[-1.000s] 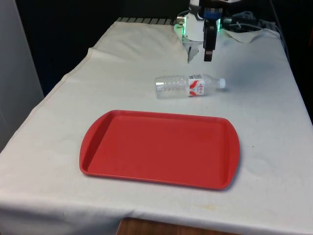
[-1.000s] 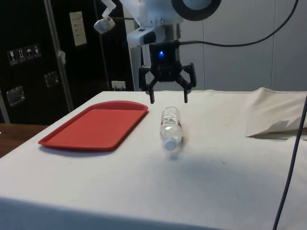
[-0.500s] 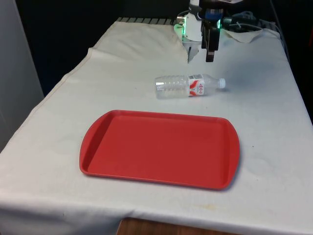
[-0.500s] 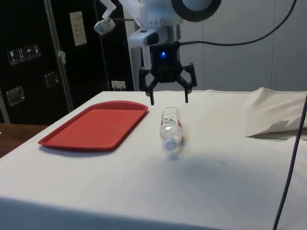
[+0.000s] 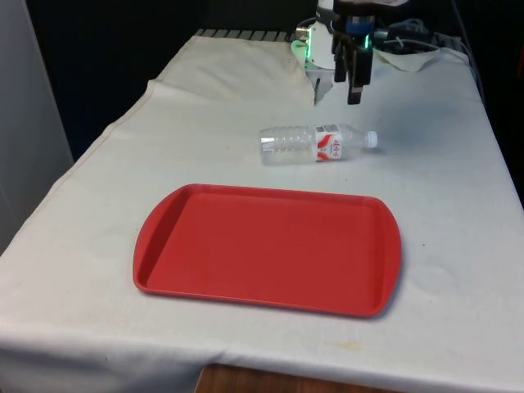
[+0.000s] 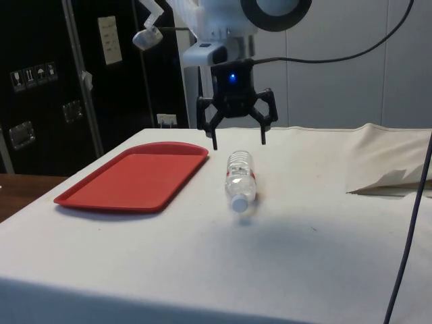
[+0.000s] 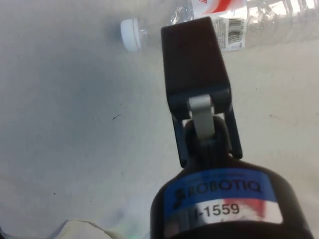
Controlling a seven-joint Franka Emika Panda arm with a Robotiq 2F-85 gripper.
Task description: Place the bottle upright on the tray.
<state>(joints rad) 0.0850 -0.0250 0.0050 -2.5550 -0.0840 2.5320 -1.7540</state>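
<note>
A white cloth [image 5: 205,106] covers the worktop [image 6: 202,270], rumpled into folds at its far end past the bottle; dark cabinets [image 6: 40,81] stand behind it in the side view. The bottle [image 5: 315,143], clear with a red-and-white label and white cap, lies on its side on the cloth, just beyond the red tray [image 5: 266,248] and apart from it. The gripper [image 6: 237,142] hangs above the bottle, its fingers spread wide, holding nothing and touching nothing.
</note>
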